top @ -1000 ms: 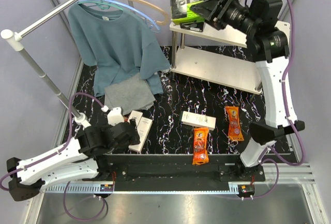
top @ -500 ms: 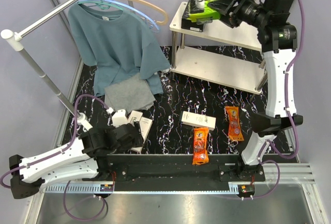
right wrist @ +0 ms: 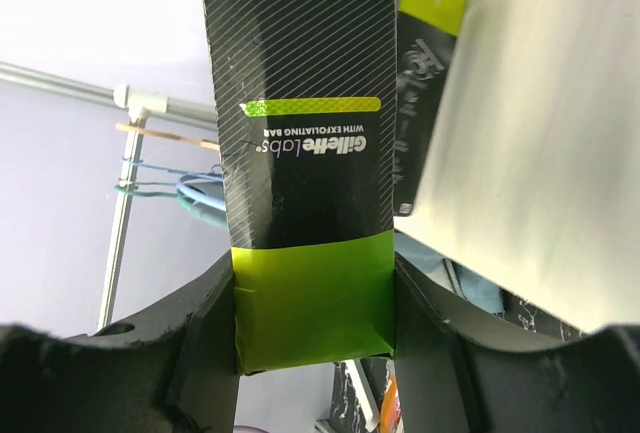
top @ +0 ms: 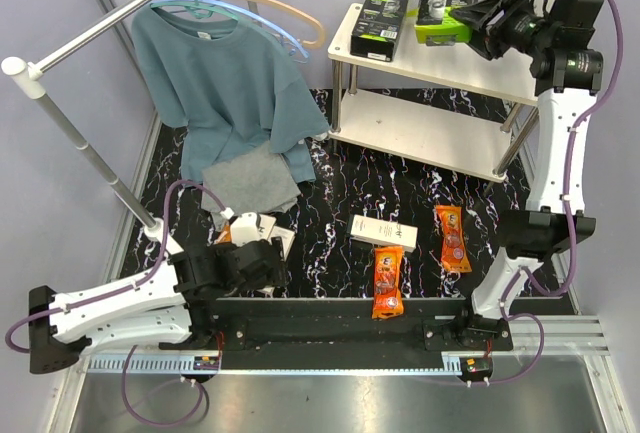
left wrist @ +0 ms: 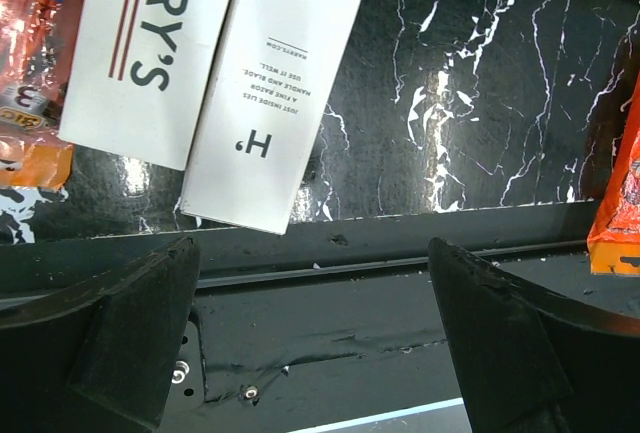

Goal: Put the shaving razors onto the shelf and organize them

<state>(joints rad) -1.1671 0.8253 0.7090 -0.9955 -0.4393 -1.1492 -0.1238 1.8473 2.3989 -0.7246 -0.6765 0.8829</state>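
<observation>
At the far left of the overhead view I see the clothes rail (top: pixel 70 48) with a teal T-shirt (top: pixel 225 83) hanging on it, and a folded grey cloth (top: pixel 250 183) below it on the worktop (top: pixel 340 193). In the lower left my left end effector (top: pixel 268 263) hangs low over the near edge. Its wrist camera shows the fingers (left wrist: pixel 130 333) spread wide with nothing between them. Just above them in that view two white razor boxes lie side by side and touching, one lettered HARRY'S (left wrist: pixel 150 43) and one marked H' (left wrist: pixel 280 83), with an orange pack (left wrist: pixel 25 53) tucked against their left side. In the middle of the worktop a third white box (top: pixel 383 231) lies flat, an orange blister pack (top: pixel 388 281) just below it and another (top: pixel 452 238) to its right. The shelf (top: pixel 440 123) stands at the upper right. A loose black-and-green box (top: pixel 382 21) rests on the left end of its top board. Further right, my right end effector (top: pixel 482 21) pinches the gripped black-and-green box (right wrist: pixel 310 183) by its lime end, level over the top board. I cannot tell whether that box touches the board.
</observation>
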